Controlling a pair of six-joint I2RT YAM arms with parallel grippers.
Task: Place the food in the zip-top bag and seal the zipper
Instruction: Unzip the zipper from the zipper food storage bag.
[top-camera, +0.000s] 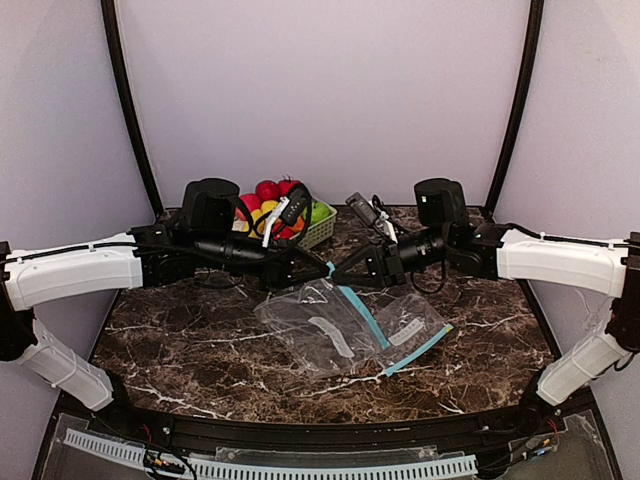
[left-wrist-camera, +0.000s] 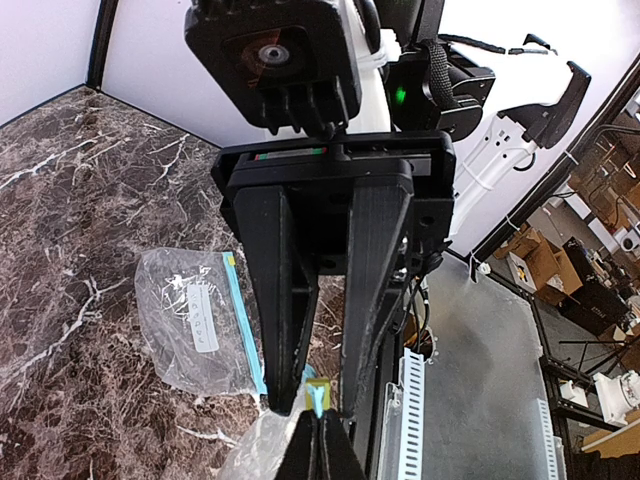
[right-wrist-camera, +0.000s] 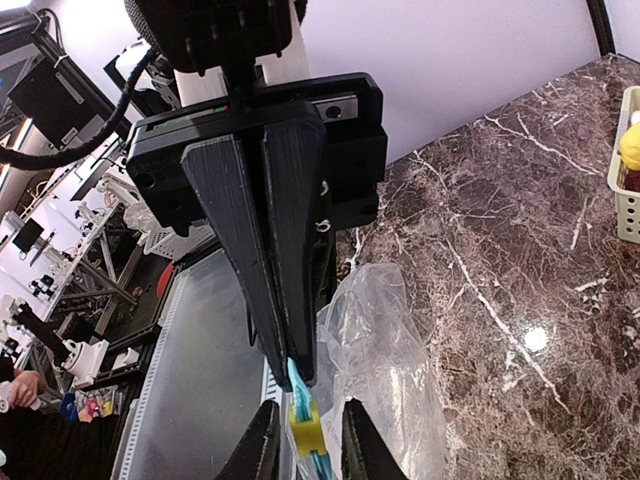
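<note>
Top external: left hand pinches bag.

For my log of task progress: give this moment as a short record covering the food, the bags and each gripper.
food: toy fruits and vegetables, in the cream basket
held bag: zip-top bag, looks empty, one zipper end lifted
other bag: second zip-top bag, flat on the marble table
left gripper: shut on the held bag's zipper end
right gripper: nearly shut, yellow slider between its fingers
</note>
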